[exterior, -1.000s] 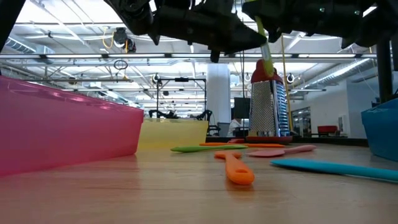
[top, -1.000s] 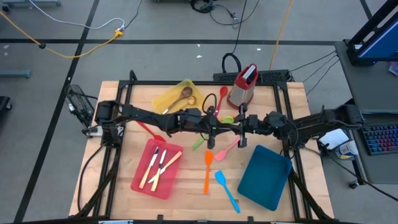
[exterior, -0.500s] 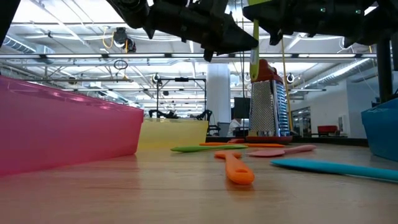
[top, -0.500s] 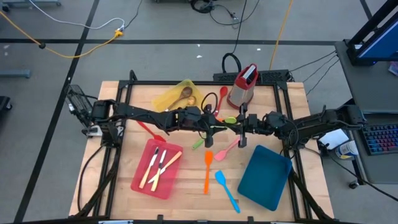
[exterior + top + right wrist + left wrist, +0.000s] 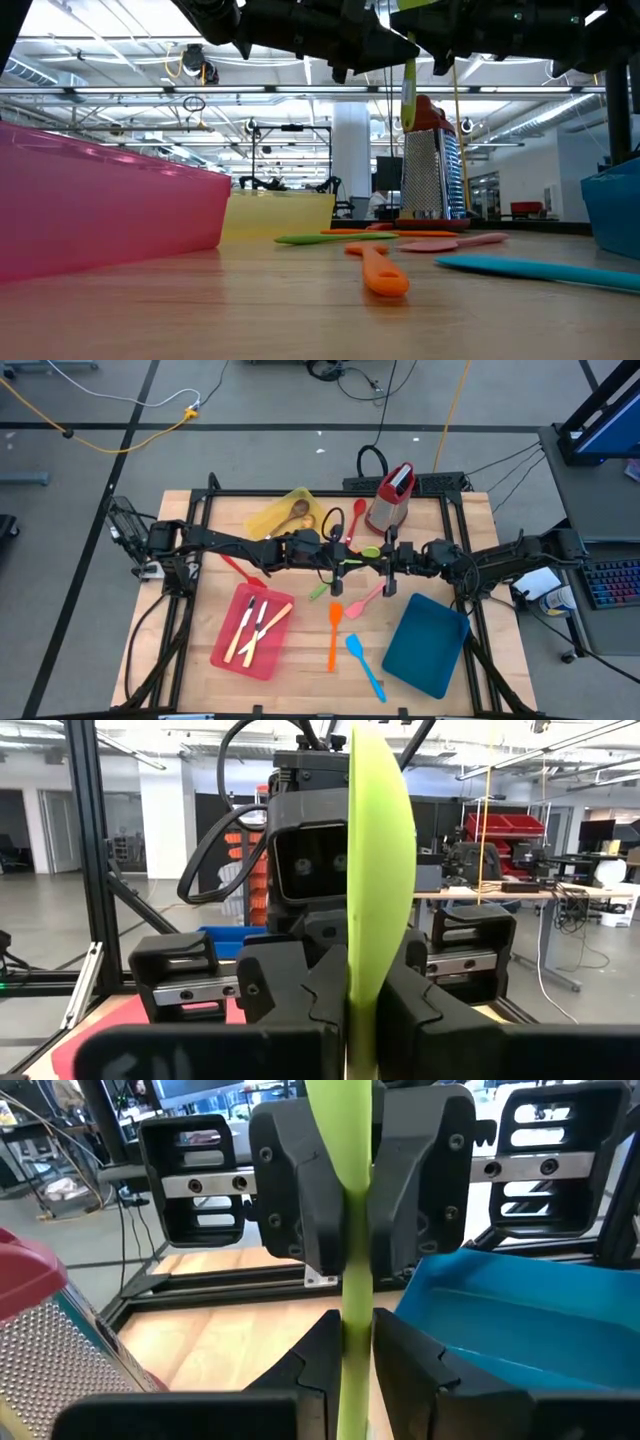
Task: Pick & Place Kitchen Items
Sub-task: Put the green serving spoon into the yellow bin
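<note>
A light green utensil (image 5: 367,553) stands upright above the table's middle, broad end up (image 5: 380,840), with its handle hanging down (image 5: 409,95). My left gripper (image 5: 357,1345) reaches it from the table's left and my right gripper (image 5: 360,990) from the right. They meet fingertip to fingertip (image 5: 362,565), and each is shut on the handle. On the table below lie other kitchen items: an orange spatula (image 5: 334,635), a blue one (image 5: 366,668), a pink one (image 5: 365,602), a green one (image 5: 320,590) and a red one (image 5: 240,572). My left gripper has the green utensil's handle (image 5: 357,1305) between its two fingers, which lie against its two sides. They come level from the table's left, across the handle. The utensil stands upright, clear of the table. My right gripper pinches the same handle (image 5: 362,960) between its two fingers, just below the broad end. Its fingers (image 5: 320,1220) come about level from the table's right, across the handle and facing my left gripper's. The broad end rises above them.
A pink-red tray (image 5: 225,650) with pale cutlery lies near left. A yellow tray (image 5: 270,515) holding wooden spoons sits far left of centre, and a blue tray (image 5: 425,645) near right. A red-topped grater (image 5: 392,498) stands at the far edge. A black frame rims the table.
The green utensil's hanging handle has swung from a tilt to upright between the two grippers. Both arms have stayed above the table's middle.
</note>
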Motion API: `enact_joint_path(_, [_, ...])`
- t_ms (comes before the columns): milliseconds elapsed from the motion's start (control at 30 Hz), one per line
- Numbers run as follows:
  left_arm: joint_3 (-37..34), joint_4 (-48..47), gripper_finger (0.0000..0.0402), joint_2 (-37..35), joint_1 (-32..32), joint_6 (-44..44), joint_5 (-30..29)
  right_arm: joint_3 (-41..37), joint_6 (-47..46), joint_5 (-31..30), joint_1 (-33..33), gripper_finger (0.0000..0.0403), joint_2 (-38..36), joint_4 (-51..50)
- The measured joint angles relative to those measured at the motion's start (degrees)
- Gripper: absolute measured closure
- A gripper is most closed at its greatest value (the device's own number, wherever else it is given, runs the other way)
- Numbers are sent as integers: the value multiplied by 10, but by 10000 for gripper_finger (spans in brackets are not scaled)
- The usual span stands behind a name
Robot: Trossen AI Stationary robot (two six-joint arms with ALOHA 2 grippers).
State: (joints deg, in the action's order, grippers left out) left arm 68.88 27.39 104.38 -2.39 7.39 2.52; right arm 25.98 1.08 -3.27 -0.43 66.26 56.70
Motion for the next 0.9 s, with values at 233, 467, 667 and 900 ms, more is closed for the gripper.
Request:
enact_joint_path(233, [0, 46, 339, 0, -2, 10, 0, 0, 11, 0, -1, 386, 0, 9])
enact_joint_path(467, [0, 63, 353, 0, -3, 12, -3, 0, 12, 1, -15, 386, 0, 21])
enact_joint_path(667, [0, 53, 379, 0, -6, 5, -2, 0, 14, 3, -17, 383, 0, 16])
enact_joint_path(900, [1, -10, 366, -1, -9, -2, -37, 0, 15, -3, -18, 349, 1, -15])
